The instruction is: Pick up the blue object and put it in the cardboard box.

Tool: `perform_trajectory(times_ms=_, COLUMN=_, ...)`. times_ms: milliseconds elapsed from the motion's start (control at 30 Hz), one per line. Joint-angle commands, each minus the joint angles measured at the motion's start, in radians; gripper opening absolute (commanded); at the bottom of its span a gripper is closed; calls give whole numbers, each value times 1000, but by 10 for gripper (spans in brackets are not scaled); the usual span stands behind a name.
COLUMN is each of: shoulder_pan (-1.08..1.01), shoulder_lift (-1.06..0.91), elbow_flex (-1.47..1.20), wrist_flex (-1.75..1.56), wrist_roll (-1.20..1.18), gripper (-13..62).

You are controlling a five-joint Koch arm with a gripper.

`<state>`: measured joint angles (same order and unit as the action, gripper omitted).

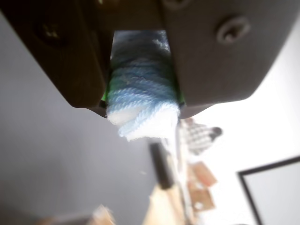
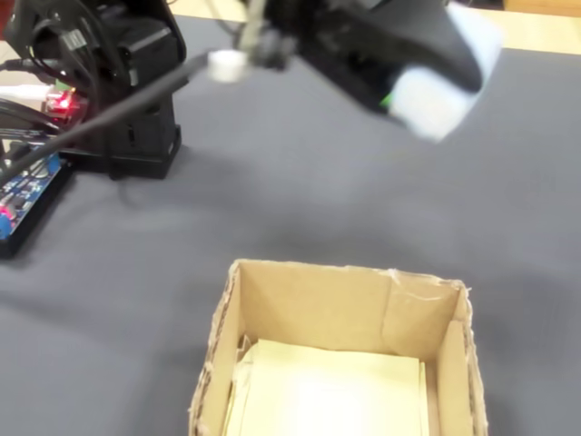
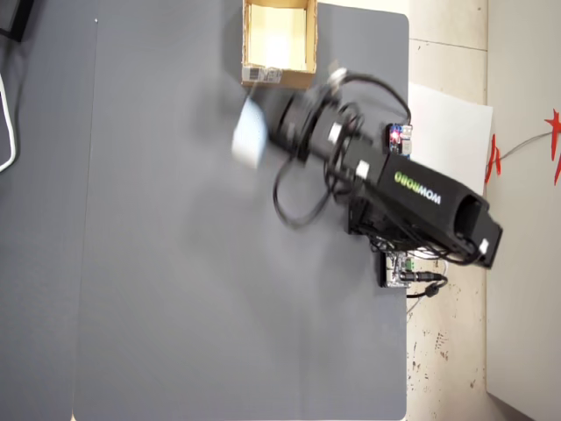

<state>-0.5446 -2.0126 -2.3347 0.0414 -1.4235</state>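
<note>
My gripper (image 1: 143,110) is shut on the blue object (image 1: 140,98), a pale blue woolly lump squeezed between the two dark jaws, its whitish end sticking out below them. In the fixed view the blue object (image 2: 442,91) hangs blurred in the gripper (image 2: 427,86) above the grey mat, beyond the far wall of the cardboard box (image 2: 300,300). From overhead, the blue object (image 3: 249,134) is lifted in the gripper (image 3: 259,136), a short way below the cardboard box (image 3: 302,44), which stands open with a pale yellowish floor and a white label on one flap.
The arm's black base (image 2: 127,82) with cables and a lit red board (image 2: 60,102) stands at the fixed view's left. A blue circuit board (image 2: 23,195) lies beside it. A grey mat (image 3: 175,263) covers the table; white floor sheets (image 3: 447,123) lie off its right edge.
</note>
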Motion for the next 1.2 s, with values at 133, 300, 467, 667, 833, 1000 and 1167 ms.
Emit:
perform_trajectory(times_ms=133, shoulder_pan=-167, shoulder_lift=155, elbow_flex=279, wrist_flex=-54, wrist_roll=41, gripper=11)
perform_trajectory(times_ms=300, shoulder_pan=-270, shoulder_lift=304, elbow_flex=408, wrist_flex=2, wrist_roll=40, gripper=11)
perform_trajectory(times_ms=467, shoulder_pan=-344, shoulder_lift=382, elbow_flex=460, wrist_flex=81, wrist_roll=41, gripper=11)
perform_trajectory(times_ms=667, shoulder_pan=-405, shoulder_lift=420, elbow_flex=476, wrist_flex=196, wrist_roll=46, gripper=25)
perform_trajectory(times_ms=833, shoulder_pan=-414, shoulder_lift=451, elbow_flex=549, wrist_flex=374, wrist_roll=-20, gripper=338)
perform_trajectory(times_ms=1000, shoulder_pan=-420, shoulder_lift=446, elbow_flex=549, wrist_flex=367, wrist_roll=-21, gripper=339)
perform_trajectory(times_ms=1167, shoulder_pan=-403, shoulder_lift=425, elbow_flex=543, wrist_flex=272, wrist_roll=-112, gripper=339)
